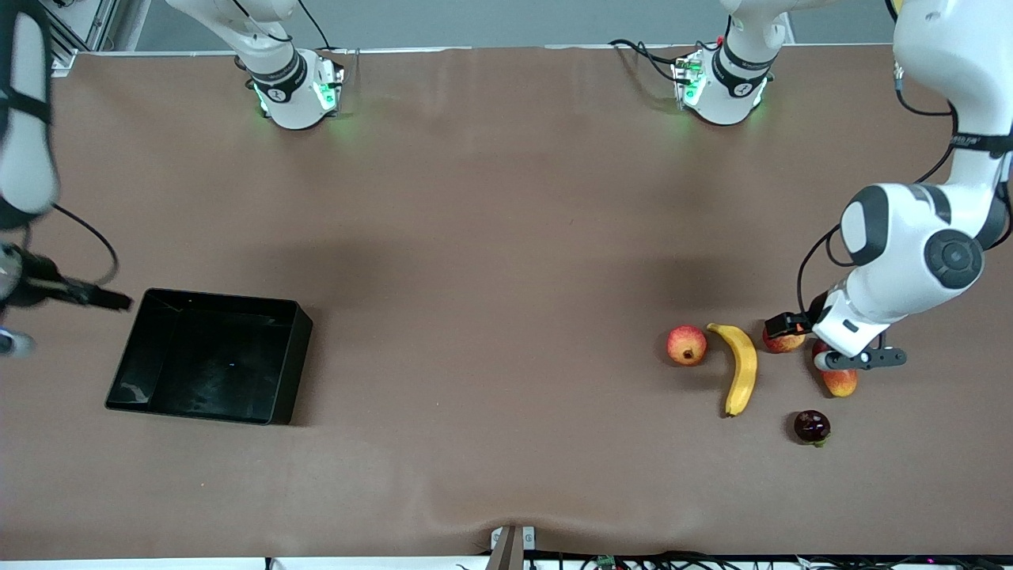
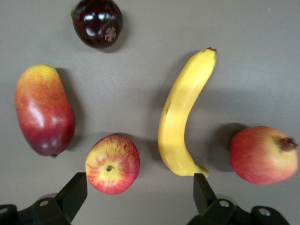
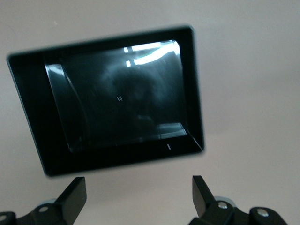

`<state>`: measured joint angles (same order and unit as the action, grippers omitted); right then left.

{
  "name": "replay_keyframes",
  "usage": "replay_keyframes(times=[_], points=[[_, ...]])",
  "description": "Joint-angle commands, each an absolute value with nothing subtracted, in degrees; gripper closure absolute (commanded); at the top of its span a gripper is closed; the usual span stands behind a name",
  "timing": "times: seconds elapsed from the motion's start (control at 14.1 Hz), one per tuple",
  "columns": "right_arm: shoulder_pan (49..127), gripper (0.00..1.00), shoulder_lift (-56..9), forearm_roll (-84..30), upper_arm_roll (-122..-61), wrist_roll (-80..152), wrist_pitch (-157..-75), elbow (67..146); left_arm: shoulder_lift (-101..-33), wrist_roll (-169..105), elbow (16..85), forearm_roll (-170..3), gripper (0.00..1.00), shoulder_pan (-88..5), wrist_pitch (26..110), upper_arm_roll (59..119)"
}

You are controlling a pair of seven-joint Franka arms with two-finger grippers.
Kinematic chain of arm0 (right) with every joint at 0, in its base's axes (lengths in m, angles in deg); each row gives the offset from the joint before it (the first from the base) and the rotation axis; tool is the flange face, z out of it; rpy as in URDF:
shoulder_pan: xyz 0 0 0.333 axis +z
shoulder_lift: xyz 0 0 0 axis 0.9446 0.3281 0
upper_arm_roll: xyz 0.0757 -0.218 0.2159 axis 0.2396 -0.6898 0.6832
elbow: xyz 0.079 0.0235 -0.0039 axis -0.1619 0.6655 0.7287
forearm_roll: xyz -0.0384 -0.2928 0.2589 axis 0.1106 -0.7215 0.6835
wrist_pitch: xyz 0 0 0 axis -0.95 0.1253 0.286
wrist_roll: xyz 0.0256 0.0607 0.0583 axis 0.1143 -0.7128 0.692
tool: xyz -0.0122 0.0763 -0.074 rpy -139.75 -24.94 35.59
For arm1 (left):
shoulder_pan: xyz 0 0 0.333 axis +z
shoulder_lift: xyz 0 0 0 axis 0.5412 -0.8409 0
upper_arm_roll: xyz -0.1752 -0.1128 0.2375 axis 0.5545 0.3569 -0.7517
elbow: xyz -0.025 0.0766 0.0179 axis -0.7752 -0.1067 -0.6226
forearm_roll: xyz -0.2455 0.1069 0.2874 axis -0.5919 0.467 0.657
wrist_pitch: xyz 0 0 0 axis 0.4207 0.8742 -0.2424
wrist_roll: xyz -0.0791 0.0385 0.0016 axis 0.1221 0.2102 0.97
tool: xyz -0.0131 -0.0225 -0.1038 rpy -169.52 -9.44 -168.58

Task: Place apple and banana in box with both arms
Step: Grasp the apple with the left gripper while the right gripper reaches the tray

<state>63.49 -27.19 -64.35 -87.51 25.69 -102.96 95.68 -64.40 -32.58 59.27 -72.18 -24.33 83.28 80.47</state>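
Note:
The apple [image 1: 783, 342] lies near the left arm's end of the table, partly under my left hand. The banana [image 1: 741, 368] lies beside it. My left gripper [image 1: 861, 360] hangs open and empty over the fruit. In the left wrist view the apple [image 2: 112, 164] sits close to one finger [image 2: 72, 194] and the banana [image 2: 180, 117] ends near the other. The black box [image 1: 286, 372] stands empty toward the right arm's end. My right gripper [image 1: 107, 298] is open and empty beside the box [image 3: 29, 110].
A red-orange round fruit with a calyx nub [image 1: 686, 345] lies beside the banana. An elongated red-yellow fruit [image 1: 840, 382] and a dark round fruit [image 1: 812, 427] lie nearer the front camera than the apple. All three show in the left wrist view.

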Motion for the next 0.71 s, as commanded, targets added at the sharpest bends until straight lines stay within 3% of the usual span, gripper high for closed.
replay_keyframes(times=[0.0, 0.36, 0.64], points=[[63.63, 0.00, -25.64, -64.77, -87.39, 25.47, -103.04, 94.02, -64.81, -32.76, 58.79, -70.65, 0.00, -23.45, 83.64, 80.59], [64.95, 0.00, -23.54, -64.69, -87.39, 25.65, -102.69, 94.63, -67.62, -31.44, 58.79, -67.30, 0.00, -21.69, 83.64, 80.76], [66.54, 0.00, -17.65, -65.74, -87.39, 27.49, -103.56, 94.10, -69.73, -31.44, 58.88, -67.30, 0.00, -21.69, 83.64, 80.76]])
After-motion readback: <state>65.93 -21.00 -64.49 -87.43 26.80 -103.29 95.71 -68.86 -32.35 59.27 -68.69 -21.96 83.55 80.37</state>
